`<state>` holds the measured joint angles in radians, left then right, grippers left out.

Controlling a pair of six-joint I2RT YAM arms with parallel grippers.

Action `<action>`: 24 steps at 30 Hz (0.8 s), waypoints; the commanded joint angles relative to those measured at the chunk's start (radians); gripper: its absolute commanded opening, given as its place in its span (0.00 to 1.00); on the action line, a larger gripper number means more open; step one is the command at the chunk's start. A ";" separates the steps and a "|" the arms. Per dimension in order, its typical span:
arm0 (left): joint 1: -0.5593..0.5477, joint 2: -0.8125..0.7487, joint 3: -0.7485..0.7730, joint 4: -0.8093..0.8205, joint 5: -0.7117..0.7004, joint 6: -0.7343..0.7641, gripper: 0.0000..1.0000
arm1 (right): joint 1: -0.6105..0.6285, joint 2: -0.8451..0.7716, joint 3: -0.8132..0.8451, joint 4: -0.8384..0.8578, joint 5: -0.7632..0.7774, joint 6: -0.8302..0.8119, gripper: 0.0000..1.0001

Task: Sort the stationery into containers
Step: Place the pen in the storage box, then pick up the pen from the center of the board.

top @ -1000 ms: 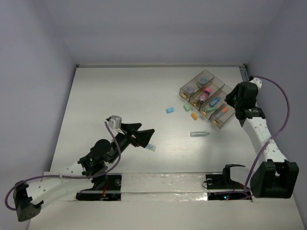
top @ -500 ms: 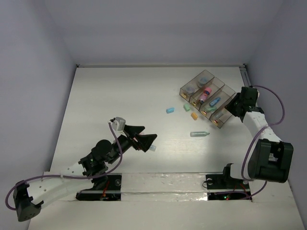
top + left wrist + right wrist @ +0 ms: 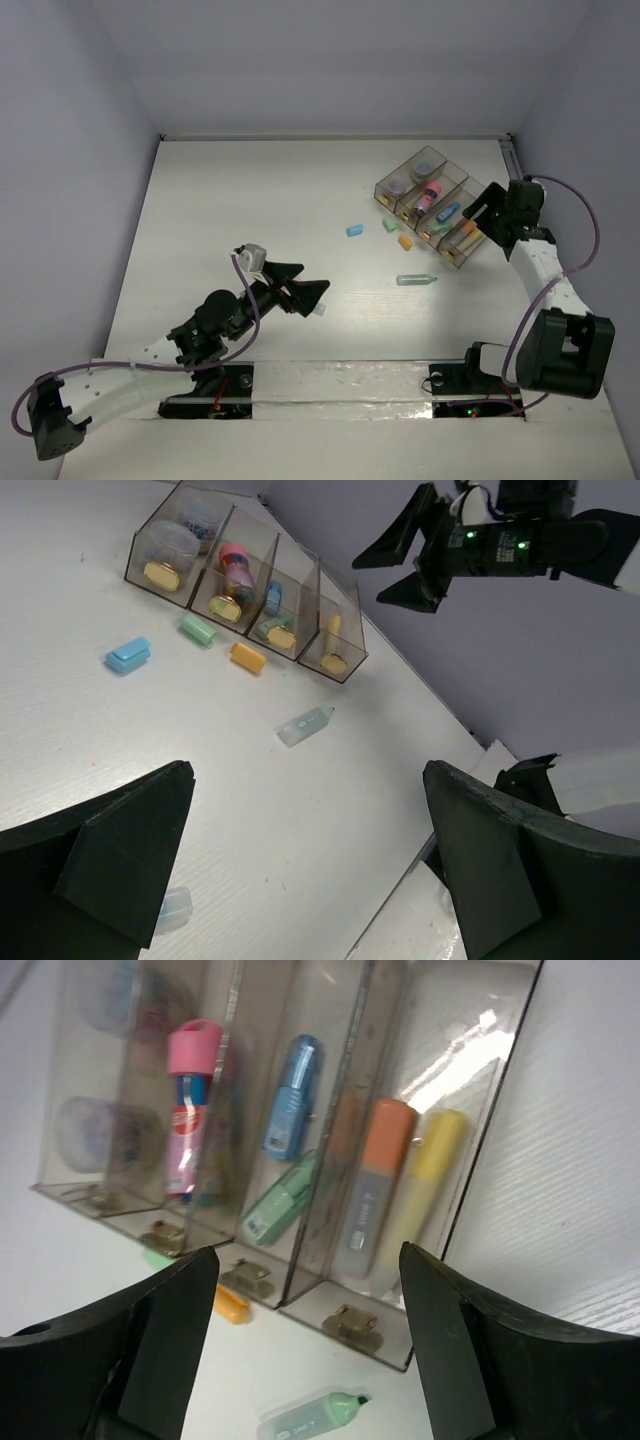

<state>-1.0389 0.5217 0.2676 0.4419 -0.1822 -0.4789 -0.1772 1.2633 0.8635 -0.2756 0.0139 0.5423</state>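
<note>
The containers are one smoky four-compartment tray (image 3: 383, 187) at the back right. In the right wrist view the tray (image 3: 470, 1050) holds an orange marker (image 3: 372, 1185) and a yellow marker (image 3: 425, 1185) together, then a blue marker (image 3: 292, 1110) and a green marker (image 3: 280, 1200), then a pink marker (image 3: 188, 1110), then round tubs (image 3: 100, 1130). My right gripper (image 3: 308, 1255) hangs open and empty over the tray's near end. A pale green marker (image 3: 415, 280) lies loose on the table. My left gripper (image 3: 308, 293) is open beside a small clear cap (image 3: 318, 309).
Three short loose pieces lie just left of the tray: a blue one (image 3: 355, 230), a green one (image 3: 388, 225) and an orange one (image 3: 405, 241). The tray (image 3: 345, 655) and right gripper (image 3: 430, 555) show far off in the left wrist view. Walls enclose the table.
The right gripper's jaws have opened at the tray's right-hand compartment, and that arm has shifted slightly. The left gripper has crept a little to the right, still open.
</note>
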 commanded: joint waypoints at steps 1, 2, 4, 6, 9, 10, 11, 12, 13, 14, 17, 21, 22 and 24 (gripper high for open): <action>0.002 0.026 0.001 0.069 0.023 0.019 0.99 | -0.007 -0.111 -0.033 0.015 -0.099 -0.021 0.80; 0.002 0.035 0.007 0.070 0.024 0.022 0.99 | 0.004 -0.136 -0.044 0.001 -0.117 -0.021 0.80; 0.002 0.061 0.010 0.077 0.030 0.022 0.99 | 0.057 -0.203 -0.070 -0.045 -0.143 -0.018 0.79; 0.002 0.086 0.012 0.095 0.042 0.019 0.99 | 0.100 -0.243 -0.127 -0.091 -0.195 0.001 0.79; 0.002 0.104 0.015 0.112 0.050 0.017 0.99 | 0.189 -0.323 -0.239 -0.105 -0.262 0.086 0.80; 0.002 0.113 0.016 0.113 0.052 0.017 0.99 | 0.230 -0.350 -0.260 -0.111 -0.265 0.122 0.81; 0.002 0.116 0.018 0.115 0.050 0.017 0.99 | 0.251 -0.361 -0.280 -0.116 -0.262 0.139 0.82; 0.002 0.120 0.018 0.115 0.049 0.017 0.99 | 0.268 -0.369 -0.309 -0.114 -0.261 0.152 0.83; 0.002 0.124 0.018 0.115 0.049 0.019 0.99 | 0.277 -0.369 -0.316 -0.120 -0.259 0.165 0.84; 0.002 0.126 0.019 0.115 0.049 0.019 0.99 | 0.288 -0.358 -0.320 -0.128 -0.246 0.166 0.84; 0.002 0.129 0.018 0.115 0.046 0.019 0.99 | 0.300 -0.326 -0.336 -0.134 -0.220 0.162 0.85; 0.002 0.124 0.015 0.115 0.038 0.017 0.99 | 0.321 -0.272 -0.347 -0.123 -0.181 0.182 0.85; 0.002 0.126 0.015 0.115 0.036 0.017 0.99 | 0.321 -0.268 -0.348 -0.117 -0.172 0.189 0.85; 0.002 0.129 0.016 0.116 0.038 0.019 0.99 | 0.331 -0.251 -0.354 -0.090 -0.163 0.197 0.85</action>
<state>-1.0389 0.6525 0.2676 0.4919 -0.1467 -0.4755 0.1349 1.0000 0.5190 -0.4099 -0.1871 0.7109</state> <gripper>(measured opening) 0.989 0.852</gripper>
